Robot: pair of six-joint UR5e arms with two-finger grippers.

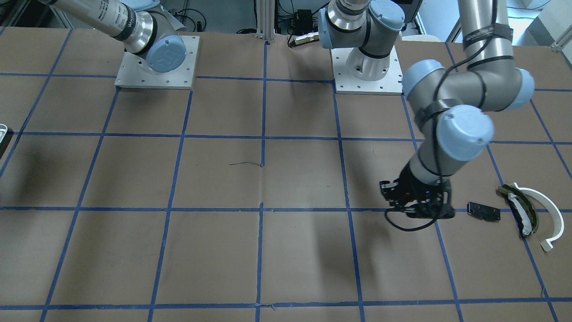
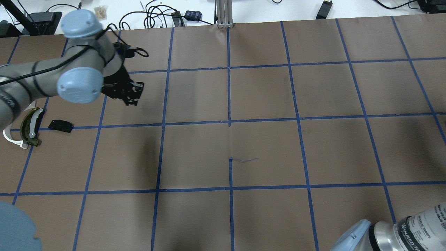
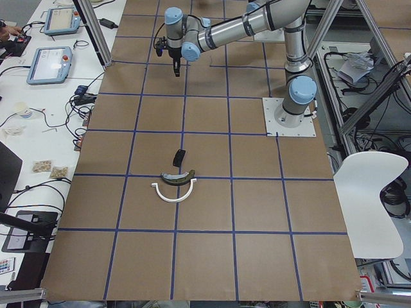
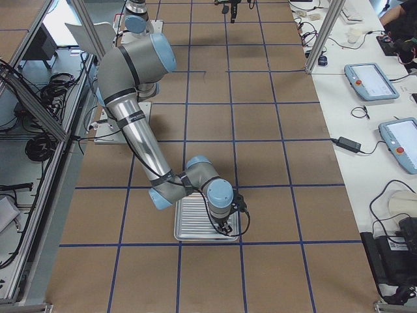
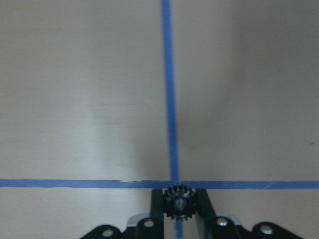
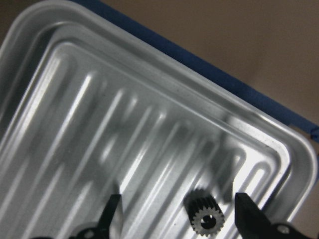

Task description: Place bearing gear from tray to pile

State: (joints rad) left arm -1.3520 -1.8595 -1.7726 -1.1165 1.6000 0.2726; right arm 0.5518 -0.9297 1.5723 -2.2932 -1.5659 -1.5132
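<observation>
At the far left lies the pile: a white arc [image 2: 10,137], an olive curved piece [image 2: 26,129] nested beside it, and a flat black plate [image 2: 60,125] near them. To their right, the left gripper [image 2: 135,94] is clamped on a small black gear [image 5: 180,203], raised off the table [image 2: 264,90] and apart from the pile. Farthest right, the right gripper [image 6: 179,214] hangs spread wide over the ridged metal tray [image 6: 149,99], with a second gear [image 6: 205,219] lying between its fingers.

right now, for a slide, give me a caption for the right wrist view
Right claw open over the ridged metal tray, with a small gear sitting in it between the fingers.
</observation>
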